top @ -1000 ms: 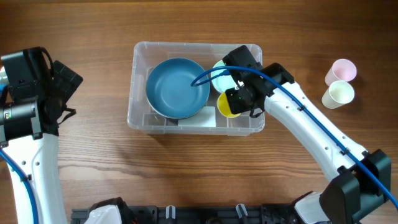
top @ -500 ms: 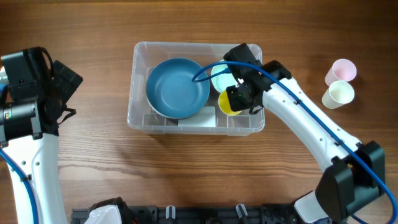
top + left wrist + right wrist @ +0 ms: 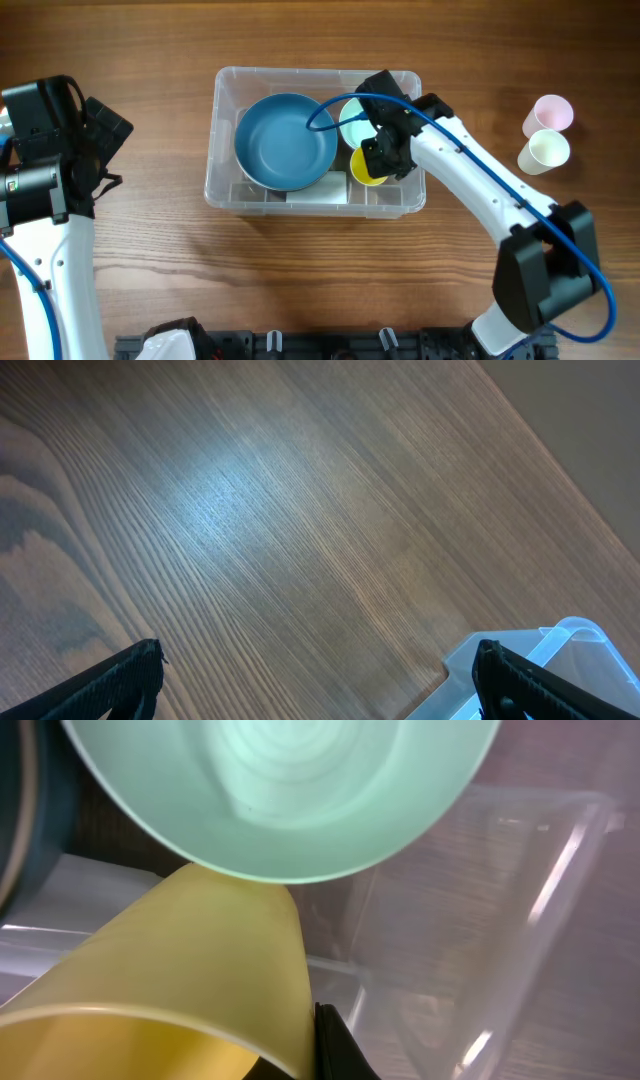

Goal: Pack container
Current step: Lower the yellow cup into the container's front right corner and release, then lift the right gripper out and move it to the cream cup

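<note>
The clear container (image 3: 230, 80) stands mid-table and holds a blue bowl (image 3: 285, 140) and a mint-green cup (image 3: 352, 122). My right gripper (image 3: 388, 152) is inside the container's right end, shut on the rim of a yellow cup (image 3: 362, 170). In the right wrist view the yellow cup (image 3: 170, 960) lies against the mint cup (image 3: 290, 790), one black finger (image 3: 338, 1050) presses its outer wall, and the other finger is hidden. The container wall (image 3: 480, 920) is just beyond. My left gripper (image 3: 100, 140) is open and empty, left of the container's corner (image 3: 560, 650).
A pink cup (image 3: 551, 110) and a cream cup (image 3: 545, 150) stand on the table to the right of the container. A white label (image 3: 318, 190) shows at the container's front. Bare wood (image 3: 300, 510) lies under my left gripper.
My right arm has shifted slightly left over the container's right end, still holding the yellow cup at about the same spot. My left arm has not moved.
</note>
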### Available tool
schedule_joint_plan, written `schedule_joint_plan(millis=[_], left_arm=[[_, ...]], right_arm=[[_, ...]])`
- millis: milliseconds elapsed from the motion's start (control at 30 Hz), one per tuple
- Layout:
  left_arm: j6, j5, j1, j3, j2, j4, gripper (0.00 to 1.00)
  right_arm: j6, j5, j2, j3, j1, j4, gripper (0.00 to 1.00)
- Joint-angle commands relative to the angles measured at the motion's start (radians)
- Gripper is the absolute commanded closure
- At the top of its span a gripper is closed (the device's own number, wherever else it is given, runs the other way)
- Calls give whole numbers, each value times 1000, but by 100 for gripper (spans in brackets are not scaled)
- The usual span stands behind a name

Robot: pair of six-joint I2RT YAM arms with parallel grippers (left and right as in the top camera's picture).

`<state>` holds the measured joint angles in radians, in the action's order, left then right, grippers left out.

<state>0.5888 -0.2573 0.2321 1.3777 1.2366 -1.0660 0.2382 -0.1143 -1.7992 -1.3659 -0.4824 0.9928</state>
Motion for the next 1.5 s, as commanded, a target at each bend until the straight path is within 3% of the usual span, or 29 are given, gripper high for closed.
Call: schedule_joint_plan(millis=[0,133,233,333,433,1167,1467], left_arm=[[2,-2,6,16,-4,2,0],[2,-2,6,16,-4,2,0],[2,-2,6,16,-4,2,0],[2,-2,6,16,-4,2,0],[2,-2,6,16,-4,2,0],[2,-2,6,16,-4,2,0],[2,-2,6,16,-4,2,0]], right_arm=[[16,-21,-43,-20,6,-5,96],[16,-21,-47,-20,9,-6,91],[15,-21,-47,-20,9,-3,68],[15,-21,-47,-20,9,-3,54],[9,-21,-47,-20,9,-6,49],[-30,-49,43,-25,9,-101,35],[-55,-74,102,-25,9,-140,34]])
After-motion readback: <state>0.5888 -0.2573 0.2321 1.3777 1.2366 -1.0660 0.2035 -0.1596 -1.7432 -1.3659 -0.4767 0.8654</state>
